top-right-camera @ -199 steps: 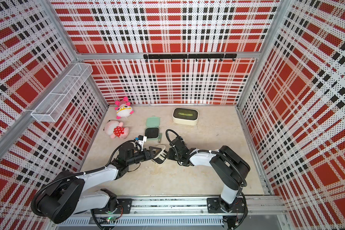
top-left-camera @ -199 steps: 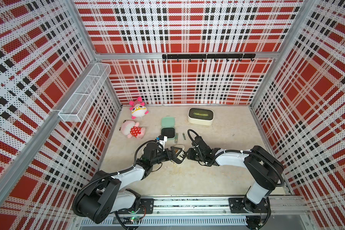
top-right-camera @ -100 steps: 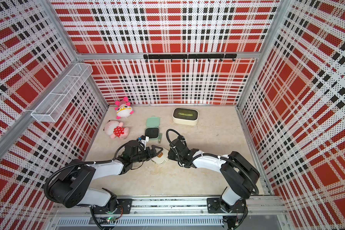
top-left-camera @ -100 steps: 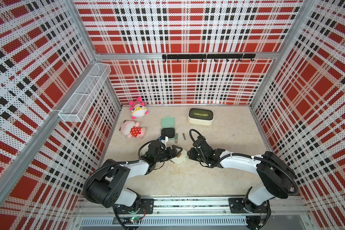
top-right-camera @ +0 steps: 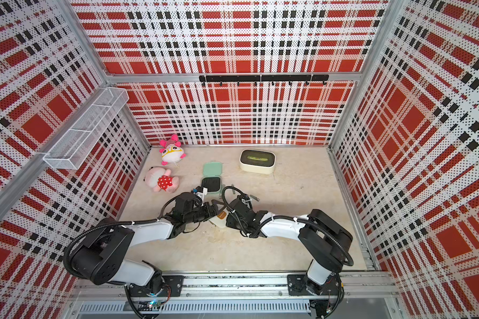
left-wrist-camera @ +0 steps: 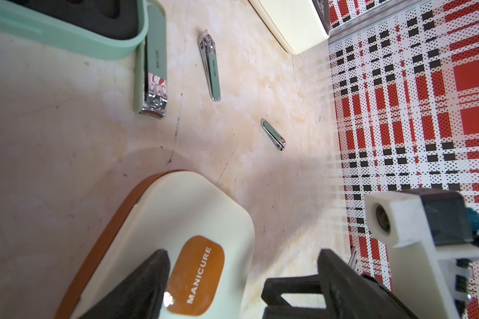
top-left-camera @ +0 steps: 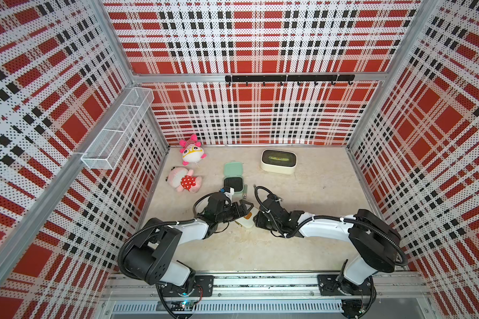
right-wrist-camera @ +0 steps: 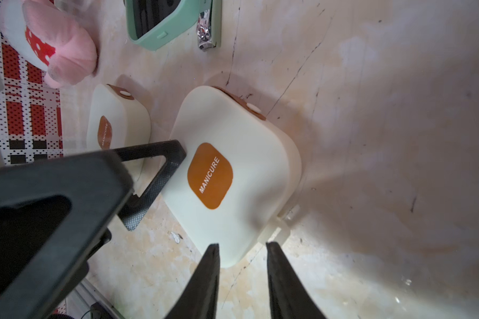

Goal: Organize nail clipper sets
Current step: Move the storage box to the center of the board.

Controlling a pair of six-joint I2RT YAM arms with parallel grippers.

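A shut cream nail clipper case [top-left-camera: 247, 221] [left-wrist-camera: 177, 234] [right-wrist-camera: 233, 171] with an orange MANICURE label lies on the floor between both grippers. My left gripper [top-left-camera: 245, 211] [left-wrist-camera: 242, 252] is open around it; one finger [right-wrist-camera: 161, 171] touches its side and the other stands clear. My right gripper [top-left-camera: 256, 218] [right-wrist-camera: 242, 245] is open by a narrow gap, with the case's corner at its tips. A second shut cream case [right-wrist-camera: 116, 129] lies beyond. The mint case [top-left-camera: 233, 179] [left-wrist-camera: 67, 27] is open, showing its black insert. Loose clippers [left-wrist-camera: 152, 71] [left-wrist-camera: 210, 66] [left-wrist-camera: 273, 134] lie beside it.
A larger cream box with a dark window [top-left-camera: 278, 161] stands at the back. Two pink plush toys [top-left-camera: 192, 152] [top-left-camera: 184, 181] lie at the back left. A wire basket [top-left-camera: 116, 132] hangs on the left wall and a hook rail [top-left-camera: 288, 78] on the back wall.
The left arm has reached lower and farther forward, its jaws narrowing a little around the cream case. The case now shows between the two grippers. The right gripper has shifted in the last half second.
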